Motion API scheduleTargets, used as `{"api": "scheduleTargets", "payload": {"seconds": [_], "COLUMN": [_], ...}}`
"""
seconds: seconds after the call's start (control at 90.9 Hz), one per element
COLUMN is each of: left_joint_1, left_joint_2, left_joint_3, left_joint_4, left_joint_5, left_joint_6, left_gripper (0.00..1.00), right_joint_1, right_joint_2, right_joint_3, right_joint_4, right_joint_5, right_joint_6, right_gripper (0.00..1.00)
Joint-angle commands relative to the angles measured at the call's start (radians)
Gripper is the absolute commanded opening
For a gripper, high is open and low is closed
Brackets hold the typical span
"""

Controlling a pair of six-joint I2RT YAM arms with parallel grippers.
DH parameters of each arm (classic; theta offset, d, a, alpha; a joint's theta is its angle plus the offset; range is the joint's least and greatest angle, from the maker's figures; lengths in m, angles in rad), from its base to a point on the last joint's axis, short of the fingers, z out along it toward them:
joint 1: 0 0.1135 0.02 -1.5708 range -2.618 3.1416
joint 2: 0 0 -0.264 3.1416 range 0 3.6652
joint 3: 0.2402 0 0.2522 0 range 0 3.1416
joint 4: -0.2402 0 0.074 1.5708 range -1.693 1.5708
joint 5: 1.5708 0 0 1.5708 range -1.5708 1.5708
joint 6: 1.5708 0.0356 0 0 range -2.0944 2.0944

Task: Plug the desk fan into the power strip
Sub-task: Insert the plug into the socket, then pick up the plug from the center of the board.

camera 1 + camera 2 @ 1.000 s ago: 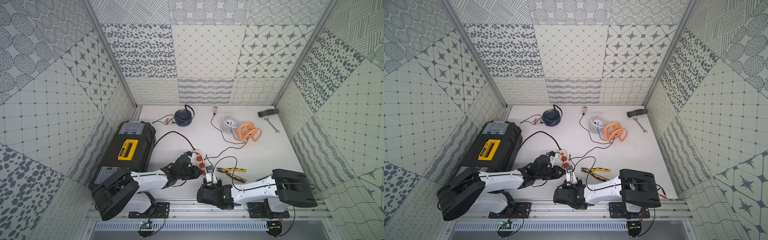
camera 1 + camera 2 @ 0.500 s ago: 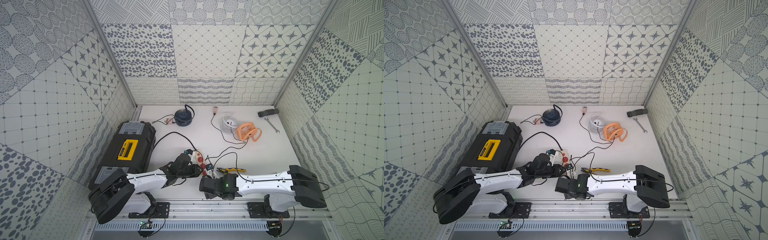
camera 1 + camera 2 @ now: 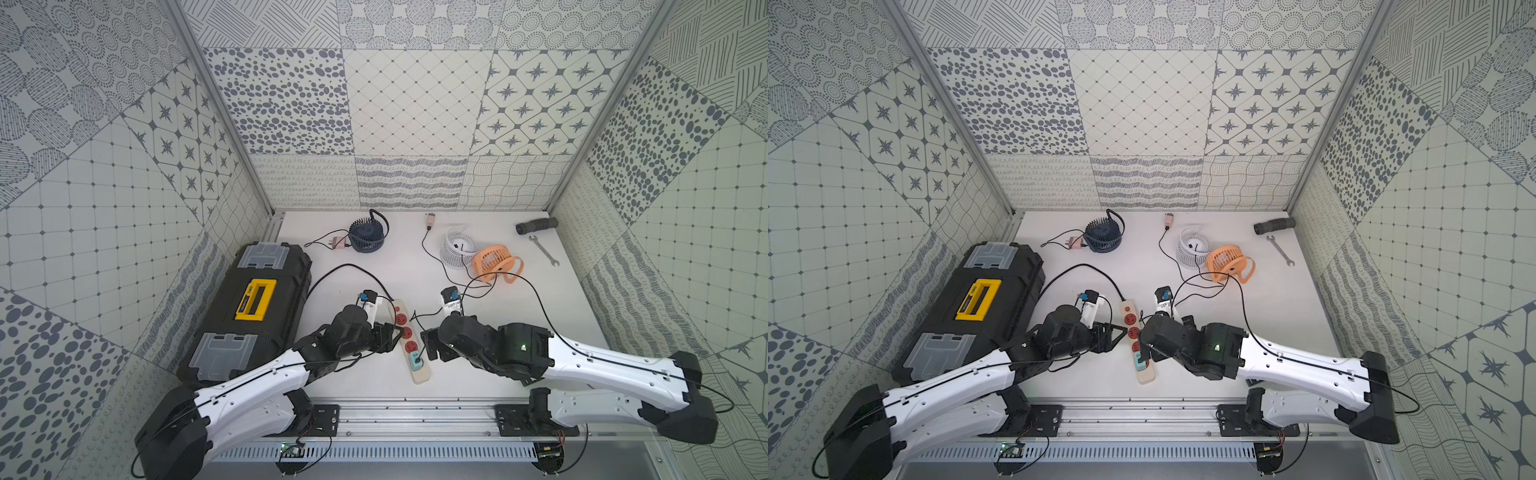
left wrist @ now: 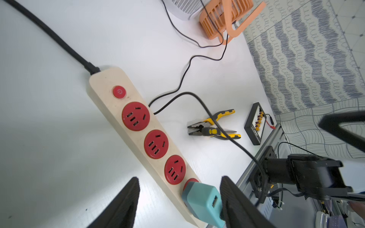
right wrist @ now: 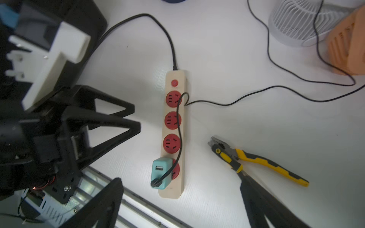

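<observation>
The cream power strip (image 3: 402, 328) (image 3: 1128, 322) lies near the table's front, its four red sockets in a row. A teal adapter (image 5: 161, 171) (image 4: 203, 200) sits in the end socket nearest the front rail. Its thin black cable runs across the strip to the orange desk fan (image 3: 494, 262) (image 3: 1227, 259). My left gripper (image 4: 179, 179) (image 3: 388, 334) is open and is beside the strip's left side, its fingers short of the strip. My right gripper (image 5: 180, 182) (image 3: 428, 347) stands wide open on the strip's other side and holds nothing.
A black toolbox (image 3: 253, 316) with a yellow handle fills the left side. Yellow-handled pliers (image 5: 256, 159) lie right of the strip, and a small black box (image 4: 254, 123) sits by the front rail. Farther back are a white fan (image 3: 457, 249), a dark blue fan (image 3: 365, 235), a wrench (image 3: 542, 249) and a black tube (image 3: 536, 225).
Both grippers have opened. The right arm has stretched out, its gripper moving from the front rail to the strip's near end. The left gripper stays at the strip.
</observation>
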Motion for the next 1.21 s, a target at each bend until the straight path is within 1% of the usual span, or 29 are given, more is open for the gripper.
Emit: {"api": "scheduleTargets", "payload": {"seconds": [0.0,0.11,0.242,0.341,0.506,0.594,0.66,0.726,0.869,0.969,1.068,1.2], "left_joint_1": [0.006,0.007,0.026,0.087,0.212,0.271,0.295,0.31,0.355,0.362,0.363,0.365], "left_joint_2": [-0.132,-0.168,-0.139,-0.08,0.012,0.068,0.1,0.125,0.157,0.154,0.147,0.143], "left_joint_3": [0.077,0.152,0.252,0.321,0.401,0.423,0.428,0.419,0.395,0.39,0.388,0.388], "left_joint_4": [-0.249,-0.331,-0.383,-0.402,-0.367,-0.332,-0.31,-0.289,-0.262,-0.261,-0.262,-0.27], "left_joint_5": [-0.115,-0.15,-0.133,-0.041,0.147,0.238,0.258,0.249,0.265,0.26,0.246,0.234], "left_joint_6": [0.222,0.294,0.387,0.426,0.463,0.486,0.518,0.546,0.539,0.54,0.542,0.55], "left_gripper": [0.72,0.77,0.81,0.82,0.82,0.83,0.83,0.83,0.84,0.84,0.84,0.84], "right_joint_1": [-0.124,-0.313,-0.486,-0.576,-0.642,-0.672,-0.685,-0.694,-0.721,-0.739,-0.753,-0.77], "right_joint_2": [-0.01,0.008,0.068,0.173,0.381,0.495,0.583,0.664,0.841,0.956,1.067,1.175], "right_joint_3": [0.02,-0.001,-0.033,-0.003,0.102,0.184,0.252,0.32,0.491,0.626,0.752,0.862], "right_joint_4": [-0.006,0.022,0.127,0.188,0.292,0.354,0.401,0.447,0.507,0.517,0.517,0.52], "right_joint_5": [0.025,-0.075,-0.238,-0.344,-0.407,-0.408,-0.397,-0.382,-0.327,-0.275,-0.236,-0.186], "right_joint_6": [-0.1,-0.176,-0.307,-0.388,-0.467,-0.473,-0.464,-0.45,-0.381,-0.347,-0.326,-0.304], "right_gripper": [0.97,0.97,0.96,0.91,0.81,0.78,0.78,0.79,0.82,0.86,0.87,0.87]}}
